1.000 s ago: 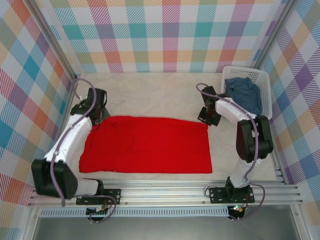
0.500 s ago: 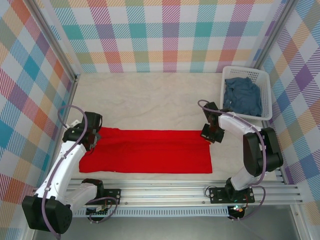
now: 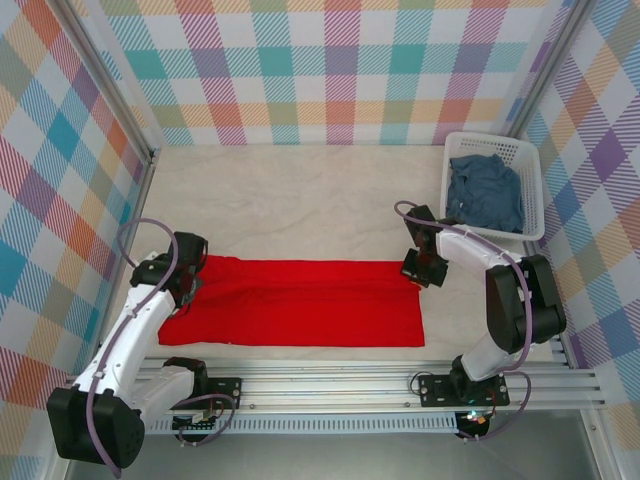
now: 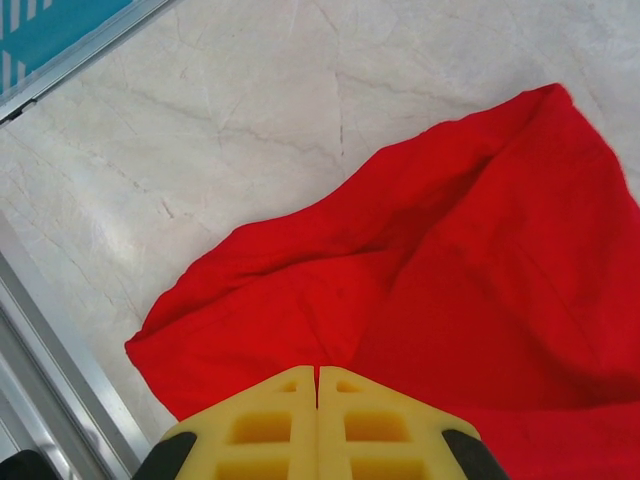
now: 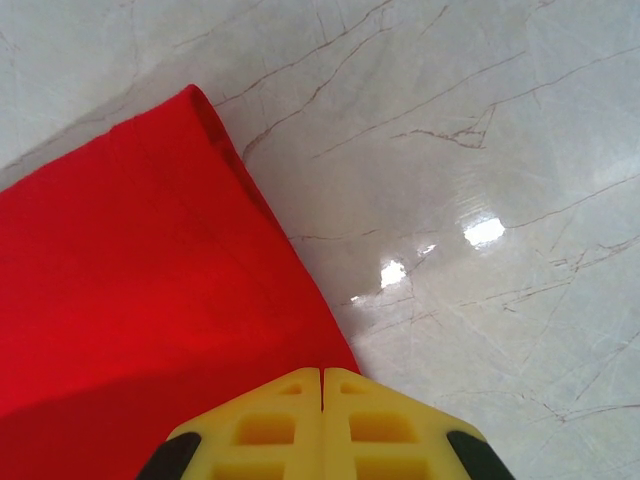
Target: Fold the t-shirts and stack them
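The red t-shirt [image 3: 290, 300] lies on the table as a long, low strip folded lengthwise. My left gripper [image 3: 190, 284] is at its left end, shut, and a crease in the red cloth [image 4: 420, 270] runs into the closed yellow fingertips [image 4: 318, 372]. At the strip's far right corner my right gripper [image 3: 416, 274] is shut, with the edge of the red cloth [image 5: 130, 280] leading under its tips [image 5: 322, 372]. The blue-grey t-shirt [image 3: 485, 190] lies crumpled in the basket [image 3: 480, 137] at the back right.
The white lattice basket stands against the right wall, just behind the right arm. A metal rail [image 3: 330, 380] runs along the near table edge, close to the shirt's front edge. Bare marbled table [image 3: 290, 200] stretches behind the shirt.
Both grippers drew the shirt's far edge toward the near side, so the wide red rectangle became a narrow strip. In the last half second they barely moved.
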Controlling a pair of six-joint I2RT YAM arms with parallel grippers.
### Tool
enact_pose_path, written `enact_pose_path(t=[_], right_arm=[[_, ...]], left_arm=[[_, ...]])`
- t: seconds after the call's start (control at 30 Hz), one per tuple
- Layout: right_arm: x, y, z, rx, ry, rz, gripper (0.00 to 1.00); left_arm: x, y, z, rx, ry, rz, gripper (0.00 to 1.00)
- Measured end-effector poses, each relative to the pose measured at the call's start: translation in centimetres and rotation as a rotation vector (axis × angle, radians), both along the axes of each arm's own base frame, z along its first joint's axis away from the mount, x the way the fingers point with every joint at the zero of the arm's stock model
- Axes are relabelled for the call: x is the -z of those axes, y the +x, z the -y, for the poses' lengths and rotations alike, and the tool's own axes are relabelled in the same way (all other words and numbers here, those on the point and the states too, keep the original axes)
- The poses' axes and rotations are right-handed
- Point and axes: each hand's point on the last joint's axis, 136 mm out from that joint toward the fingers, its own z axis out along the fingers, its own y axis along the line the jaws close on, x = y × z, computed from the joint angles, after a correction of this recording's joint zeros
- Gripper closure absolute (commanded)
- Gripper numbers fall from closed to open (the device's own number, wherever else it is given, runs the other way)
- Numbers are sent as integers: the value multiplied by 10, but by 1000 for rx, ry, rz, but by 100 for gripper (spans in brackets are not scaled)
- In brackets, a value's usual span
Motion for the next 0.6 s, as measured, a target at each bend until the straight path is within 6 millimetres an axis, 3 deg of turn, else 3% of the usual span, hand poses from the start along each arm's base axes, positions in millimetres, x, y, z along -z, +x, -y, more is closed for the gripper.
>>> enact_pose_path(t=[0.43,0.6], right_arm=[[8,-13,1,12,-14,-33,100],[8,-12,3,15,-25,-30,100]], left_arm=[[24,-21,-2,-57,-7,-75,100],[24,-25,-2,-69,-16,-64,100]])
